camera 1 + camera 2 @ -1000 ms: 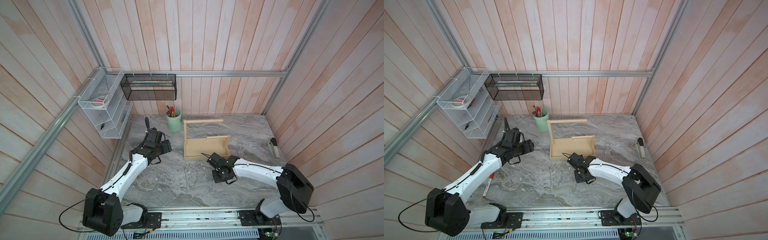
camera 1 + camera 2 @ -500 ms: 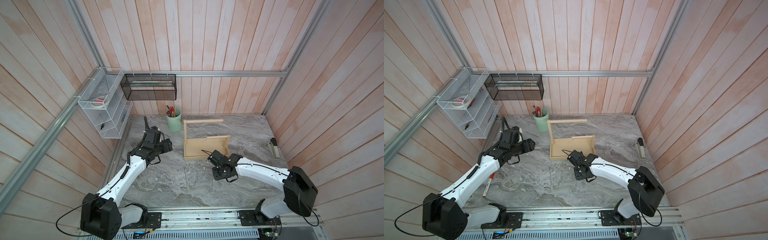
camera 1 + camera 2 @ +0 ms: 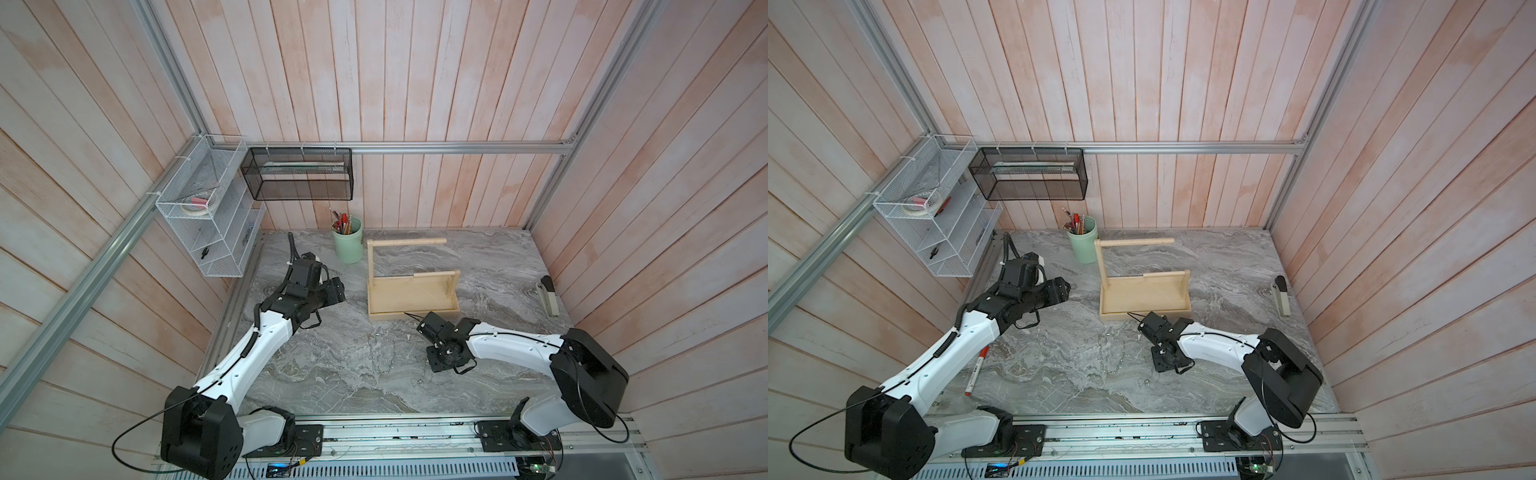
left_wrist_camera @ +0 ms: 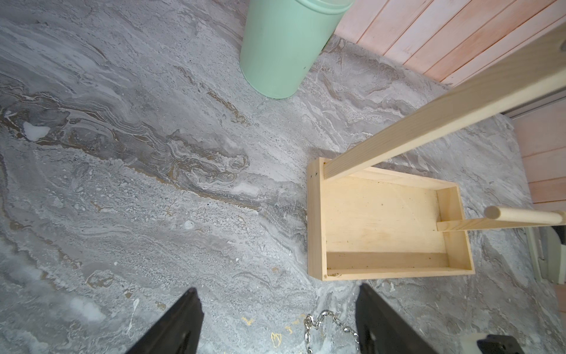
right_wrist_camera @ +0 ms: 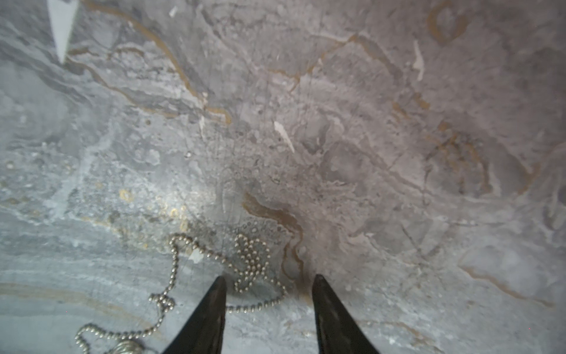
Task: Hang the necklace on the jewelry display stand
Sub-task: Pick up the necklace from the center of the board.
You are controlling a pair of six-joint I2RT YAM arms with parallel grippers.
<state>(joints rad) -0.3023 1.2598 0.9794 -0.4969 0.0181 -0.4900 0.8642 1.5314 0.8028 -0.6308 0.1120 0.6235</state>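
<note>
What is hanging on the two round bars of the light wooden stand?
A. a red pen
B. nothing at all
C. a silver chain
B: both bars of the light wooden stand are bare, and the thin silvery chain lies on the grey marble table.

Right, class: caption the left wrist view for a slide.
Open left gripper, necklace on marble seen between its fingers, bare jewelry display stand beyond.
</note>
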